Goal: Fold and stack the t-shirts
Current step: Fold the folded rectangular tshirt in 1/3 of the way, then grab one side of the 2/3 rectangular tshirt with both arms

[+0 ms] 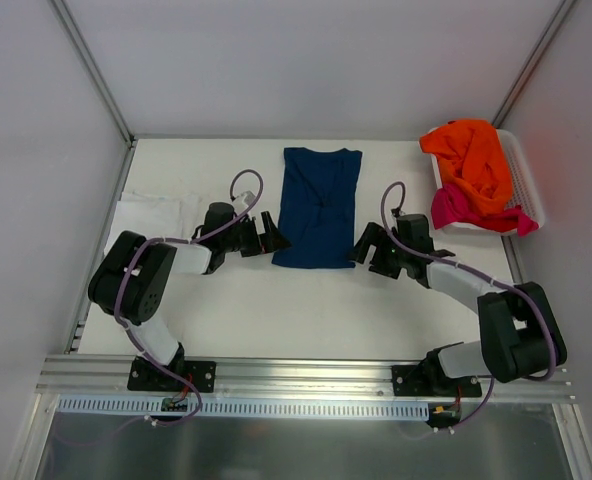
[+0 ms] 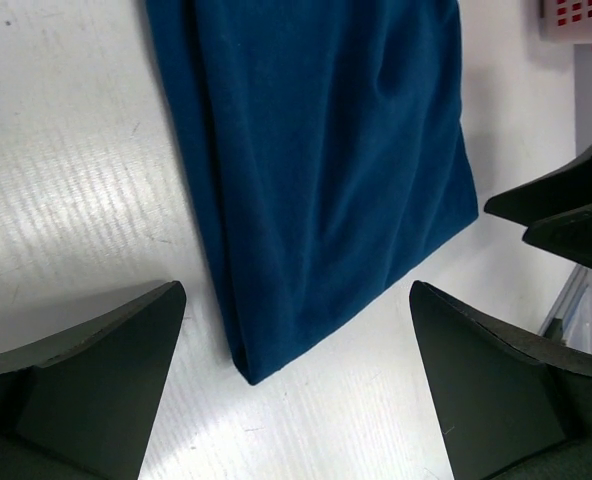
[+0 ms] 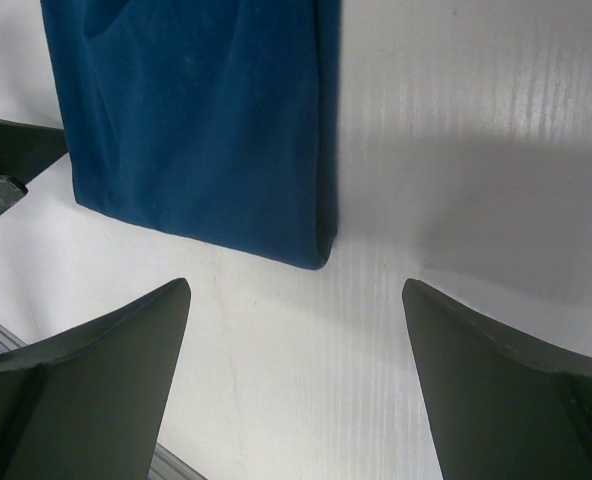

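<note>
The navy blue t-shirt [image 1: 319, 205] lay flat on the white table [image 1: 306, 310], folded lengthwise into a narrow strip with its collar at the far end.

The left arm reached in from the shirt's left side, elbow bent and forearm low over the table. The left gripper [image 1: 268, 238] sat just beside the shirt's near left corner. Its jaws were spread wide and gripped nothing. In the left wrist view that corner lay in the gap between the two fingers [image 2: 106, 380], with bare table on either side.

The right arm mirrored this from the shirt's right side. The right gripper [image 1: 368, 248] sat just beside the near right corner, also spread wide and empty.

Left of the navy shirt, a white t-shirt [image 1: 156, 215] lay spread beyond the left arm. Well to the right of the navy shirt stood a white slatted basket [image 1: 528, 185]. It held an orange t-shirt [image 1: 471, 160] heaped over a magenta-pink one [image 1: 456, 208], which spilled over the basket's near rim.
</note>
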